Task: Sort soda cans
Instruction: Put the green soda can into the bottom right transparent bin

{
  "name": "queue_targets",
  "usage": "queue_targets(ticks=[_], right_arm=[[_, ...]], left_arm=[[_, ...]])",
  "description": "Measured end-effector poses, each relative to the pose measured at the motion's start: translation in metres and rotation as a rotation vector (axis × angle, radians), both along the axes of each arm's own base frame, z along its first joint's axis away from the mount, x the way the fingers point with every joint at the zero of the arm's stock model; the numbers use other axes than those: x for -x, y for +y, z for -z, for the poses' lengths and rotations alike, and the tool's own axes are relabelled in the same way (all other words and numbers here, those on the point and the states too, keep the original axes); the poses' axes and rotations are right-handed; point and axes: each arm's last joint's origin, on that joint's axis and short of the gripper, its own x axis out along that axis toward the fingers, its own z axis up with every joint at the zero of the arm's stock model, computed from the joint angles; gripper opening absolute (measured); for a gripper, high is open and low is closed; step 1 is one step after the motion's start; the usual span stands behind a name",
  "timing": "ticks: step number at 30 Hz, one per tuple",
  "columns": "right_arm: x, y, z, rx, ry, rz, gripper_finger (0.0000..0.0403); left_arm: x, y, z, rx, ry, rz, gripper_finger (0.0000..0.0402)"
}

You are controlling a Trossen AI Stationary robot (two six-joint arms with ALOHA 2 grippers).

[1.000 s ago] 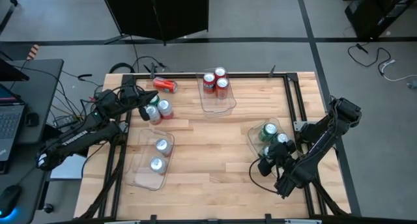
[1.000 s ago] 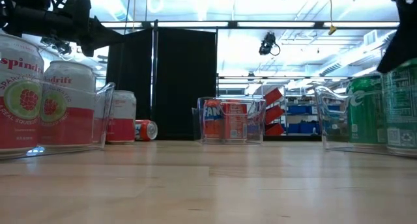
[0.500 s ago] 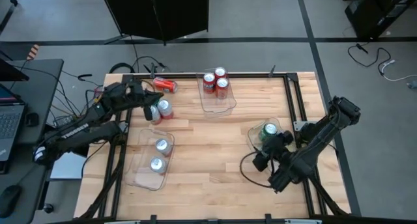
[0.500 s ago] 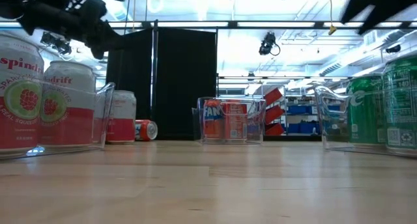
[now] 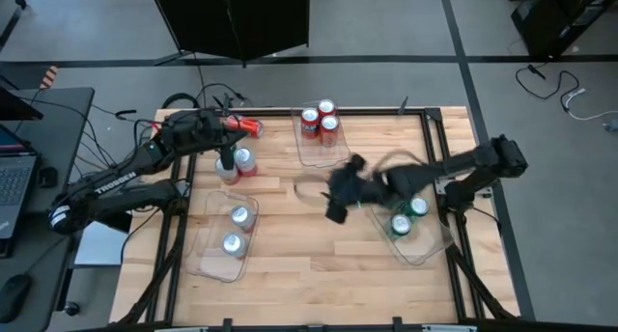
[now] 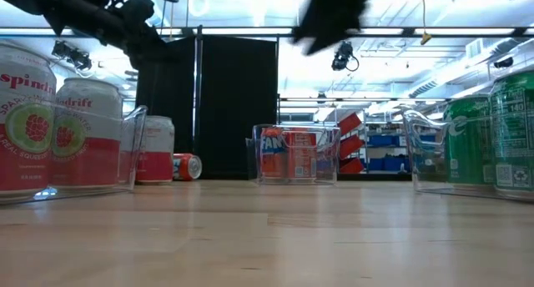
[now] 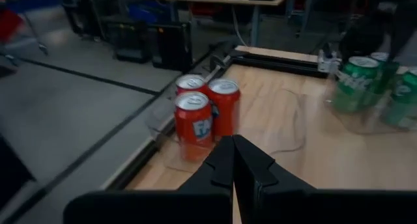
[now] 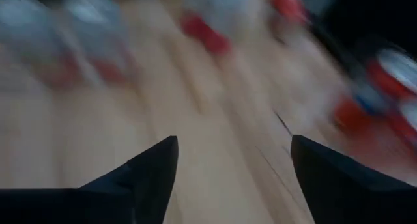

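Can sort, mid-run.
Right gripper point(image 5: 340, 192) over table point(image 5: 309, 245) centre, fingers spread wide, empty. Left gripper point(image 7: 234, 160) pinched closed, empty, at far left by fallen red can point(image 5: 245, 126). Red cans point(image 5: 320, 121) in far bin point(image 5: 322, 144), green cans point(image 5: 406, 216) in right bin, white cans point(image 5: 237, 228) in left bin.

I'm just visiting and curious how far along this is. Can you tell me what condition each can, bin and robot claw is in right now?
Red cans: three upright in the far bin.
Lying red can: on its side, loose on the table.
Green cans: upright in the right bin.
White cans: two upright in the left bin.
Left gripper: shut, empty.
Right gripper: open, empty, over mid-table.
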Motion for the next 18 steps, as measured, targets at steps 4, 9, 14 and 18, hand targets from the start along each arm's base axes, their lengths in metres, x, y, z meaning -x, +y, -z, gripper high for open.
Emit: queue_targets(ticks=[4,9,14,18], right_arm=[[-0.027,-0.044,-0.004,-0.076,-0.196,-0.216,0.0261],[-0.06,-0.085,0.02,-0.044,-0.327,-0.261,0.0243],[-0.088,-0.106,0.05,-0.053,-0.464,-0.278,0.0246],[-0.097,-0.117,0.067,-0.055,-0.505,-0.267,0.0263]], left_arm=[[0.005,-0.003,-0.004,-0.036,-0.032,-0.02,0.0002],[0.01,-0.007,0.004,-0.078,-0.09,-0.008,0.0002],[0.017,-0.012,0.01,-0.093,-0.108,-0.007,0.0002],[0.021,-0.013,0.018,-0.032,-0.057,-0.067,0.0002]])
